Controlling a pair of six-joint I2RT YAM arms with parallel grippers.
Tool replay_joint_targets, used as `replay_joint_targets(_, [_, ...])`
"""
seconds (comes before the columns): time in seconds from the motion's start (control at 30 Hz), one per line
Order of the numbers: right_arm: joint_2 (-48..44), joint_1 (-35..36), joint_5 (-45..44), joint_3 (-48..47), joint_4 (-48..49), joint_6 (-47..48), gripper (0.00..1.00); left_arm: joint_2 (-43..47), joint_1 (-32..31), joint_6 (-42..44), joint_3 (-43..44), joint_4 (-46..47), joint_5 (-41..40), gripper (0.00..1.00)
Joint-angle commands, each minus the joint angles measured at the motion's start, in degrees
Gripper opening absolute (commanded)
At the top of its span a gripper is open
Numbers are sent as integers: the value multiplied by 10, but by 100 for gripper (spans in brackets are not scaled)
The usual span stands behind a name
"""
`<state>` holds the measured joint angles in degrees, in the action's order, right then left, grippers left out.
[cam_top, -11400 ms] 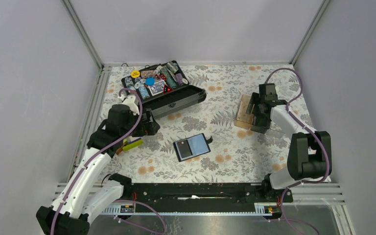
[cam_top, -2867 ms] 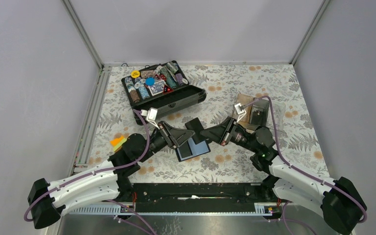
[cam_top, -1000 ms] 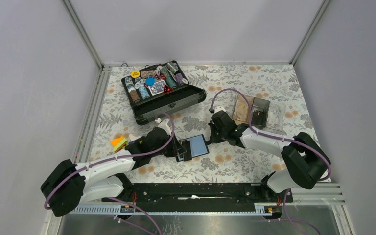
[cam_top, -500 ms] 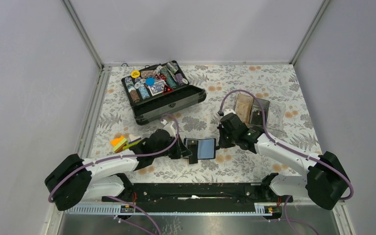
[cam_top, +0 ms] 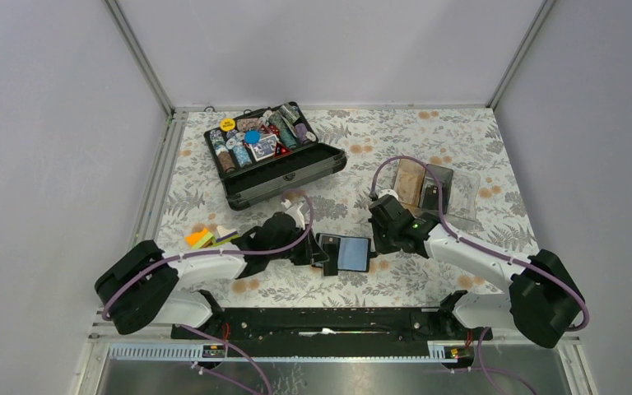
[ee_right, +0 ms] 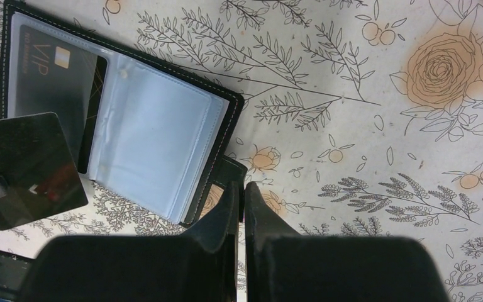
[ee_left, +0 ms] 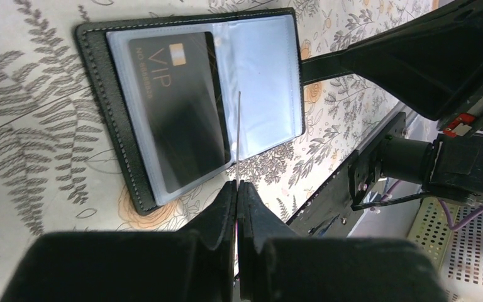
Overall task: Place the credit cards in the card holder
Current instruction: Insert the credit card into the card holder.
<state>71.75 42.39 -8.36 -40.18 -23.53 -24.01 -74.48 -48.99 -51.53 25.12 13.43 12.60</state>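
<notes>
1. Left pincer is clamped on a dark card, edge-on over the card holder, which lies open on the surface.
2. Right pincer is closed at the holder's tab; we cannot confirm a grip.
3. Risk: the card may miss the empty pocket or shove the holder aside.

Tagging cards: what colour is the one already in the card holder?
Black, glossy VIP card; clearest in the left wrist view.
</notes>
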Motion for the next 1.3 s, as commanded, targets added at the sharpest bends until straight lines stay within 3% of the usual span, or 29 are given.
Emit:
replay_joint_targets(0.0, [12,4,-21,-5,3,-2,0,-22,2,16,38,42,33,0])
replay_joint_targets(0.67, [26,4,-19,-5,6,-2,0,-93,38,63,97,12,71,0])
replay_joint_targets(1.27, [33,5,-14,-9,5,-4,0,-105,48,29,98,40,101,0])
